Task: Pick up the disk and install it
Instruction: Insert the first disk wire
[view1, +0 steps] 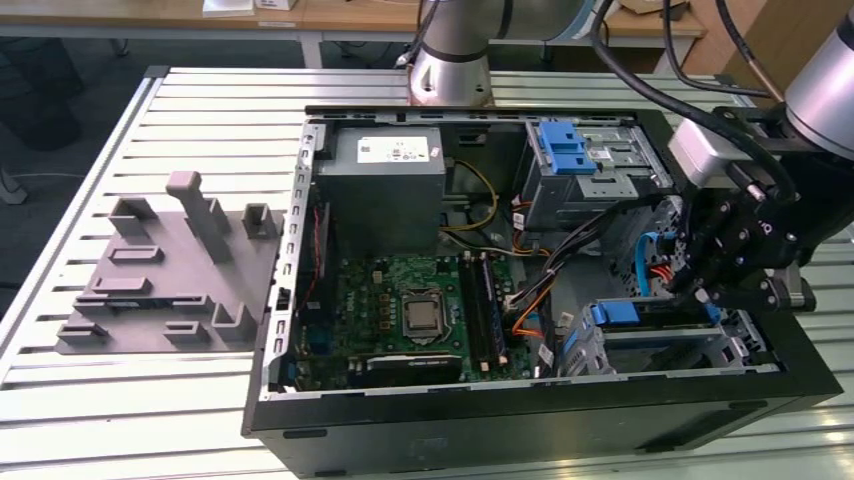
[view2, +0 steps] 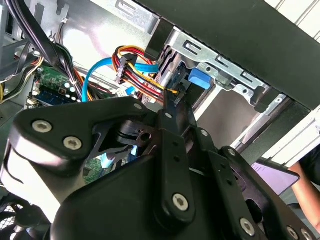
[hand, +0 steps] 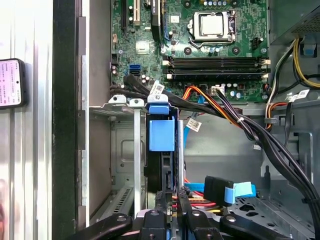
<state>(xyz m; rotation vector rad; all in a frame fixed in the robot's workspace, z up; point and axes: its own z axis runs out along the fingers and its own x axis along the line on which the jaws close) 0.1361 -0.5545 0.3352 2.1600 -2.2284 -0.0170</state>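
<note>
- Right up against the lens in the first wrist view is the hand (hand: 172, 212), black linkages and fingers pointing into the open PC case (view1: 534, 425).
- The disk (hand: 162, 150) stands on edge in the drive cage (hand: 125, 150) straight ahead of the hand. Its blue bracket tab faces the motherboard (hand: 200, 45) and its long axis runs back toward the hand.
- The fingers look drawn close together at the near end of the disk, too close to have one on each flat side. So I'd say it's not clamped on the disk, though the actual contact is tucked out of view.
- In the exterior view the hand (view1: 714, 285) hangs over the case corner at that view's right, right above the cage with the blue tab.
- By my read the disk is already mostly down in its slot, not out on the worktop (view1: 200, 400).
- Watch the clutter: the blue SATA cable (hand: 235, 190) and the orange and black wire bundle (hand: 225, 112) run just beside the cage.
</note>
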